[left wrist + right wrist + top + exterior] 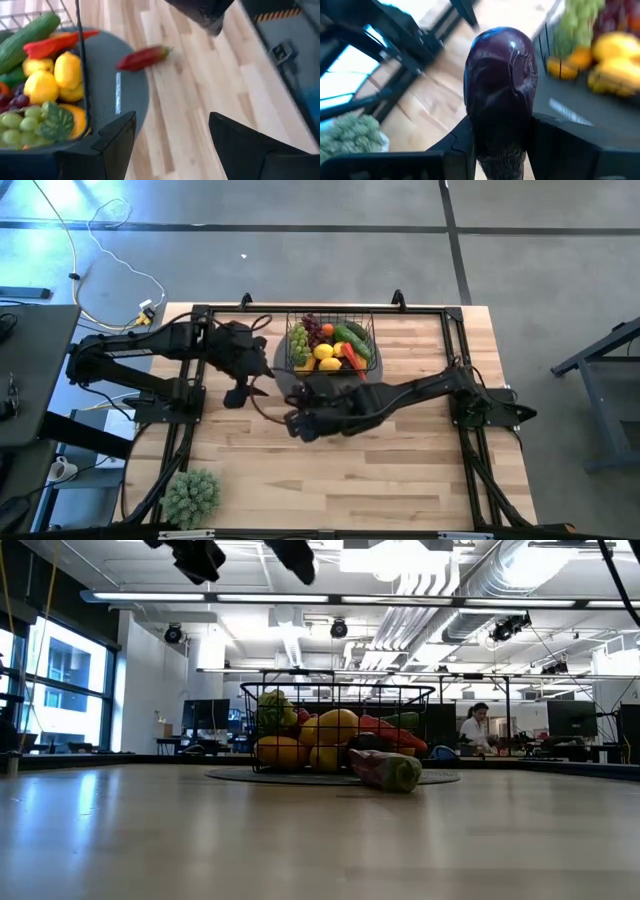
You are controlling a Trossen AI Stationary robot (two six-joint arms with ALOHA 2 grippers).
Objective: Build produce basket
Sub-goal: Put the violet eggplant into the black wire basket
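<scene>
At middle of table's back edge, basket [331, 345]: nearly full of produce.
Left out: chili [142, 57] on table beside basket; maybe more, view poor.
Right claw [500, 135]: clamped on eggplant [501, 90], near basket.
Left claw [170, 132]: part open, empty.

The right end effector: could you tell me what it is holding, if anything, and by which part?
The right end effector grips an eggplant by one end; the rest sticks out past the fingers.

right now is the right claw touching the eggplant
Touching. The right wrist view shows the eggplant pinched between the right claw, its two fingers pressed against both sides with no gap, held above the table.
</scene>
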